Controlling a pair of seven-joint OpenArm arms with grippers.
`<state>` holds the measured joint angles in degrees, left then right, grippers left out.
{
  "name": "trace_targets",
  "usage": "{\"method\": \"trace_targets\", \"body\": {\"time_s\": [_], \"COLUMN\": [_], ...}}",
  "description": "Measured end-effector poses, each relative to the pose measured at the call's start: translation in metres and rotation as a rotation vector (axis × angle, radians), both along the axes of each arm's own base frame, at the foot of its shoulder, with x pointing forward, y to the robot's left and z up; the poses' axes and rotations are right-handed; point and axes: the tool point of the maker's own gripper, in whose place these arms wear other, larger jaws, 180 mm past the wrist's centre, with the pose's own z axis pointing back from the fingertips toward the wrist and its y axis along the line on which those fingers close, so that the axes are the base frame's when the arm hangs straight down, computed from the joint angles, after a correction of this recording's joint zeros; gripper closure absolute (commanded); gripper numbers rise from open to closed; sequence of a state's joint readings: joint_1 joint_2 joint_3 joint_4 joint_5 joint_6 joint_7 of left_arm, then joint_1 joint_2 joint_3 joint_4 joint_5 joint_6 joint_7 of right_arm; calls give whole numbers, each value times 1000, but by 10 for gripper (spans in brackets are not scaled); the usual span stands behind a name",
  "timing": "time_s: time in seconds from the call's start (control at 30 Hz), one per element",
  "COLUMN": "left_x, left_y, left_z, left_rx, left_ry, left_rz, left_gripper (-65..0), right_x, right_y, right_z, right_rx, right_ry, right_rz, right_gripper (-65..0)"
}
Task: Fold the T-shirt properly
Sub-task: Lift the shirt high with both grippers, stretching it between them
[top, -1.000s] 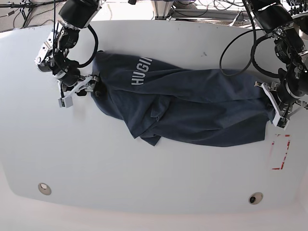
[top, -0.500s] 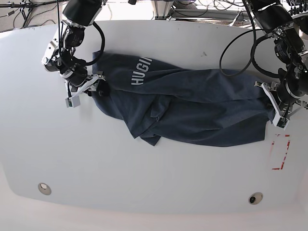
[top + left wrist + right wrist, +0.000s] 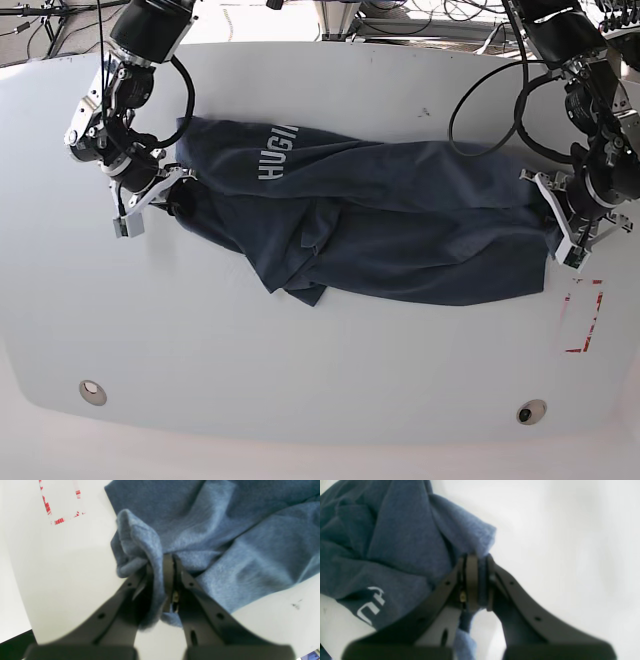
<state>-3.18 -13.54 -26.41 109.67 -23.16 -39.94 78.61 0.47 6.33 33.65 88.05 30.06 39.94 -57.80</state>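
Observation:
The dark navy T-shirt (image 3: pixel 380 225) lies stretched and rumpled across the white table, its white lettering (image 3: pixel 272 155) near its left end. My right gripper (image 3: pixel 172 196), on the left of the base view, is shut on the shirt's left edge; the wrist view shows fabric (image 3: pixel 402 545) pinched between its fingers (image 3: pixel 471 580). My left gripper (image 3: pixel 556 220), on the right of the base view, is shut on the shirt's right edge, with cloth (image 3: pixel 225 530) bunched between its fingers (image 3: pixel 168 577).
A red-marked rectangle (image 3: pixel 582 315) is on the table by the shirt's right end, also in the left wrist view (image 3: pixel 62 502). Two round metal inserts (image 3: pixel 92 391) (image 3: pixel 530 411) sit near the front edge. Cables hang behind the table.
Both grippers have shifted left and my right one has closed on the shirt. The shirt's left end and lettering moved left, and its right end moved slightly left and up.

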Motion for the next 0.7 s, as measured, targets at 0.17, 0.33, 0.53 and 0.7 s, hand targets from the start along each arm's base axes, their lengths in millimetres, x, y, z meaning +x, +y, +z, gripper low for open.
{"method": "trace_targets", "body": {"time_s": [0.17,0.33,0.53,0.7], "left_x": [8,27,42,51], "left_y": [1,-4,-20,-28], "left_z": [9,32,62,84], "left_rx": [4,-16,-77,-117], "left_ry": [-22,-103,-208,-272], "left_rz": [3,-10,-72,-127], "left_gripper": [0,0,0,0], "right_x": [6,20,44,71], "right_y": [-14,-30,-55,-69], "right_z": [22,47,78,102], "right_rx": [-76,-141,-219,-260], "right_ry": [-42,-95,-155,-190], "right_rz": [14,24,19,38], "right_gripper": [0,0,0,0]}}
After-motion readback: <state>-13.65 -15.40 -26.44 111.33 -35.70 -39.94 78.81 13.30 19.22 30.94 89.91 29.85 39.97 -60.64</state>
